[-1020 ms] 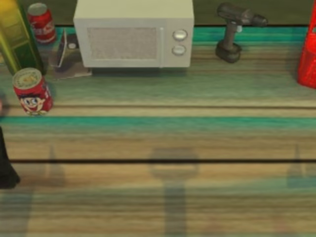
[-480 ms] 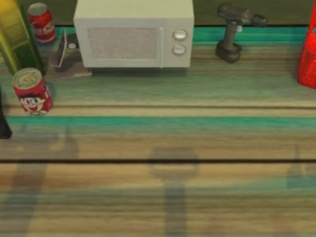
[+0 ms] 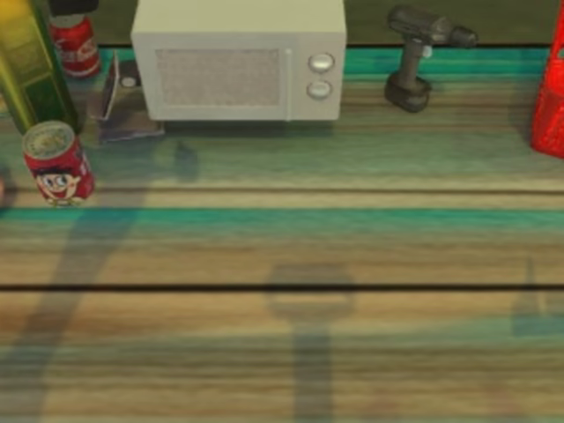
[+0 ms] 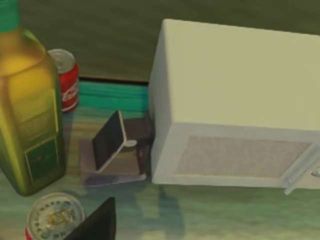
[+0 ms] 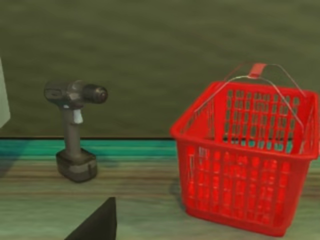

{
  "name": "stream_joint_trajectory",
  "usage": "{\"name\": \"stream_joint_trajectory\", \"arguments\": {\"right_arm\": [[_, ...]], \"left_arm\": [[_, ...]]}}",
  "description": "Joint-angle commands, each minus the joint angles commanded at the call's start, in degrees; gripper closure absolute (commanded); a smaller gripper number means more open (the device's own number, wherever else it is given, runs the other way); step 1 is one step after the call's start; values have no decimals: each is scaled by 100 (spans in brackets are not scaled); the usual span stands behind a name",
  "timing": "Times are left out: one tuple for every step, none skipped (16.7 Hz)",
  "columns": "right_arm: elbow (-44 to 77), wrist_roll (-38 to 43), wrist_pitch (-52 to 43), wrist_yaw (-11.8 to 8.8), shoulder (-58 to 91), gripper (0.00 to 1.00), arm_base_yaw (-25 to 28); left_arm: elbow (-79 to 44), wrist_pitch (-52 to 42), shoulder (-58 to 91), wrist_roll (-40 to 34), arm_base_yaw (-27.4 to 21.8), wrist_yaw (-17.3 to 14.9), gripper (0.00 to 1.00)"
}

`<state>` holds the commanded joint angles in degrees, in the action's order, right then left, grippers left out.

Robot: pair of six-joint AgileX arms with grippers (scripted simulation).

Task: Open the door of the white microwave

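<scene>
The boxy off-white microwave (image 3: 239, 58) is sitting at the table's (image 3: 291, 352) far edge, its flat mesh-windowed door (image 3: 220, 77) lying flush, facing my arms for a frontal reach. My left end effector (image 4: 97, 225) is hanging left of the door, by the red cans; I cannot tell its opening. Two red cans, one bottle, one drill, one basket are standing aside.

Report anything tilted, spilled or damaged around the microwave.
Nothing stands out. The white microwave sits square, the door flush shut. Bottle, cans and drill stand upright; nothing is spilled.
</scene>
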<state>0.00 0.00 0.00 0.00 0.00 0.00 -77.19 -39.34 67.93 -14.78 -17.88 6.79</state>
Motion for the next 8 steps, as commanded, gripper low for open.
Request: {"name": "stream_joint_trajectory", "arguments": {"right_arm": [[0,0,0,0,0,0,0],[0,0,0,0,0,0,0],[0,0,0,0,0,0,0],[0,0,0,0,0,0,0],[0,0,0,0,0,0,0],[0,0,0,0,0,0,0],[0,0,0,0,0,0,0],[0,0,0,0,0,0,0]], "left_arm": [[-664,-342,597,-131,-142,75,0],[-1326,-682,1194,-263,-282,150,0],[-1985,-1018,1787,-396,-422,227,0],[-2632,-1347,2371,-528,-559,305,0],[-3265,-1667,2943,-657,-692,381,0],[-3882,-1978,3500,-784,-822,456,0],[-4479,-2278,4039,-905,-947,528,0],[-5050,-2562,4555,-1021,-1065,597,0]]}}
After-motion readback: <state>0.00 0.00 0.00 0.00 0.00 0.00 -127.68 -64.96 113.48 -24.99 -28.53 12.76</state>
